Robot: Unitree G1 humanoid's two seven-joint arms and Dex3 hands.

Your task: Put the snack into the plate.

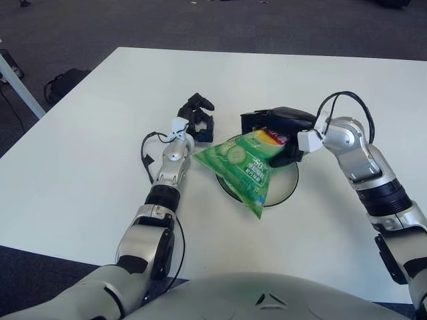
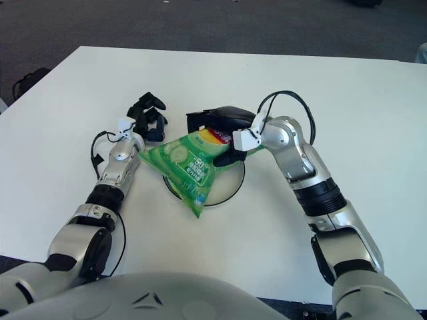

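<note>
dark grey carpet surrounds a white tabletop (image 1: 80, 167), and near its middle lies a round white plate (image 1: 283, 187) with a dark rim. the right hand (image 1: 277, 127) holds a green snack bag (image 1: 243, 163) by its top edge, with the fingers clamped on the bag's red and yellow end. the bag hangs tilted over the plate, its lower corner reaching past the plate's front rim, and i cannot tell if this corner touches the tabletop. the left hand (image 1: 198, 117) shows just left of the bag, its fingers curled together and holding nothing.

the bag looks light, soft and puffy, and its foil is probably slippery, so the flat sealed edge is the best place to hold it. a squeeze on the middle could crush what is inside.

the right eye view shows more bare tabletop beyond the right arm, while the left eye view shows a dark bag (image 1: 63, 83) and a white pole (image 1: 20, 87) on the floor at the left.
</note>
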